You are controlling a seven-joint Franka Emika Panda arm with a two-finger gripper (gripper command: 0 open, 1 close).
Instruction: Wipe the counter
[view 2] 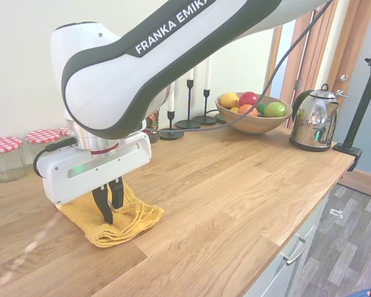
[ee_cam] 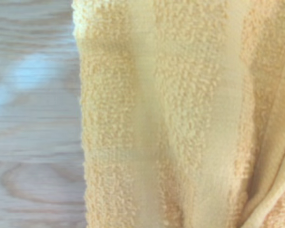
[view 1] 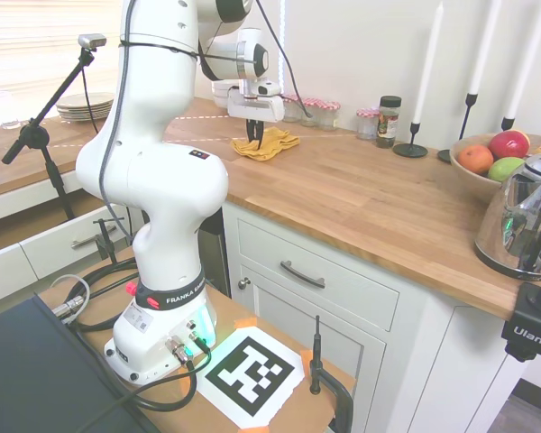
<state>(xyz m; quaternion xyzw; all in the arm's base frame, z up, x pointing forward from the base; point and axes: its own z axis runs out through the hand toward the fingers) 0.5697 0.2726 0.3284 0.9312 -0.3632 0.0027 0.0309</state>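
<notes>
A crumpled yellow terry cloth (view 1: 272, 144) (view 2: 133, 219) lies on the warm-brown wooden counter (view 1: 361, 198) (view 2: 235, 185), toward its back. My gripper (view 1: 253, 135) (view 2: 109, 207) points straight down into the cloth's top. Its dark fingers stand close together, pinching the fabric. The wrist view is filled with the cloth (ee_cam: 180, 118), with bare counter (ee_cam: 33, 118) wood beside it.
Red-lidded jars (view 1: 320, 113) (view 2: 3, 154) and a spice jar (view 1: 389, 120) stand along the wall behind the cloth. Further along are candlesticks (view 1: 413, 144), a fruit bowl (view 1: 478, 171) (view 2: 250, 124) and a steel kettle (view 1: 523, 225) (view 2: 314, 120). Stacked plates (view 1: 86, 106) sit by the window.
</notes>
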